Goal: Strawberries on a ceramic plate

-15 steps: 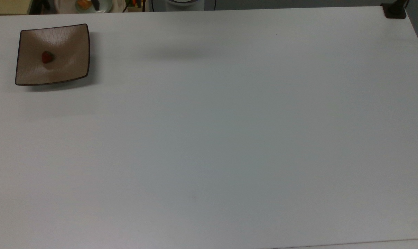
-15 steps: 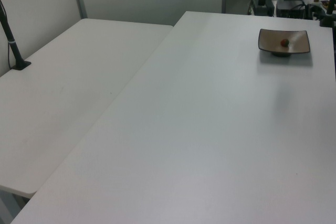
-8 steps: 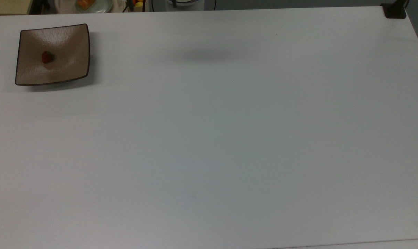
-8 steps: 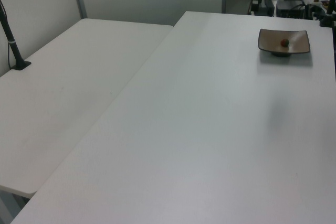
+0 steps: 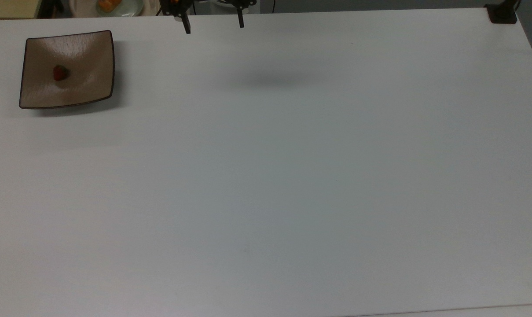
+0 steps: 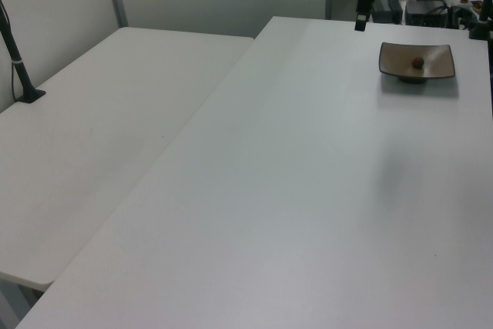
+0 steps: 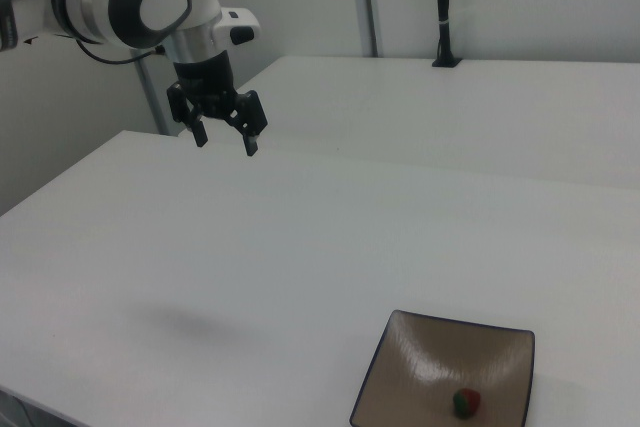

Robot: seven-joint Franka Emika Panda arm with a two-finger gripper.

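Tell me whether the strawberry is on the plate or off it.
On it. The strawberry lies inside the plate, left of centre in the top view; the open gripper is well away.

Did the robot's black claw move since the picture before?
Yes. In the top view, the black two-finger gripper has come down from the top edge over the white table, to the right of the tan-brown square plate.

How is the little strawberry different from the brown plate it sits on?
The strawberry is tiny; the ceramic plate is far bigger and holds it. The strawberry is dark red with a green cap; the plate is glossy tan-brown with a thin dark rim. The strawberry is a small rounded lump; the plate is square with upturned corners. Both sit at the same corner of the white table, far from the open gripper.
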